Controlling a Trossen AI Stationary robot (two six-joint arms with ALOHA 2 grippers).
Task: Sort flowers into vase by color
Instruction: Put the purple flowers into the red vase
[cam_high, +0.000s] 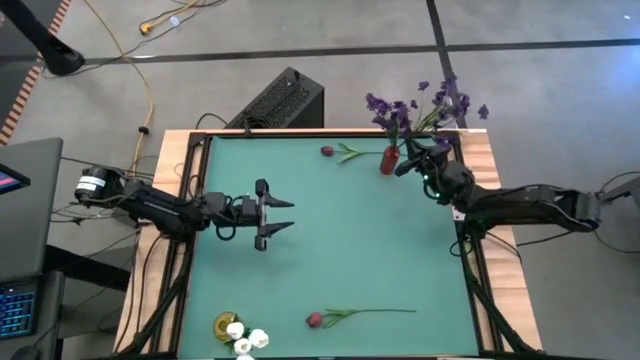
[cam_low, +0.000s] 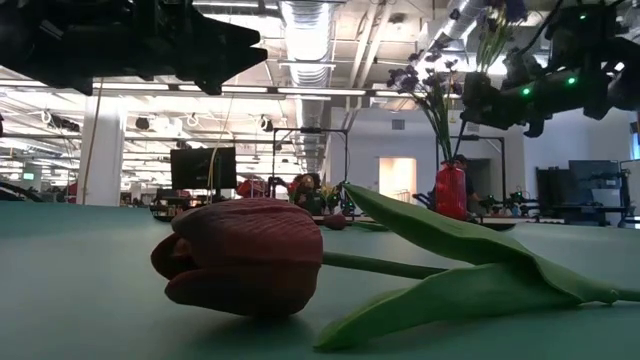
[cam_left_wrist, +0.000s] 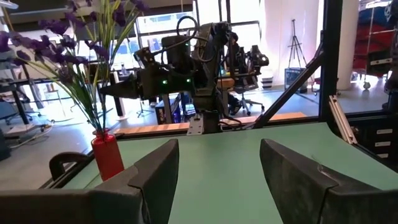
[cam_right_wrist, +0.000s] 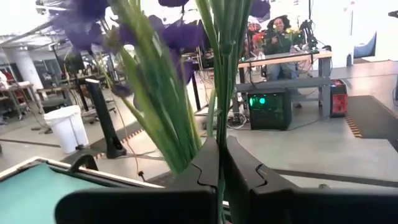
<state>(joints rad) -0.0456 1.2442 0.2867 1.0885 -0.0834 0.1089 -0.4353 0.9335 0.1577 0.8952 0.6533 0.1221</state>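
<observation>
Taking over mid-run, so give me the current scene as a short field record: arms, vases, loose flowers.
right gripper: shut on a purple sprig stem, above the red vase
left gripper: open, empty, over mid-table
red vase: far right corner, holds purple sprigs
yellow vase: near edge, holds white tulips
loose red tulips: one beside the red vase, one near the front edge

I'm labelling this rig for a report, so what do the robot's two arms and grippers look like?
Both arms are dark, jointed and slim, with black cables looping beside them. The left gripper has two pointed black fingers. The right gripper is a dark block with small green lights.
</observation>
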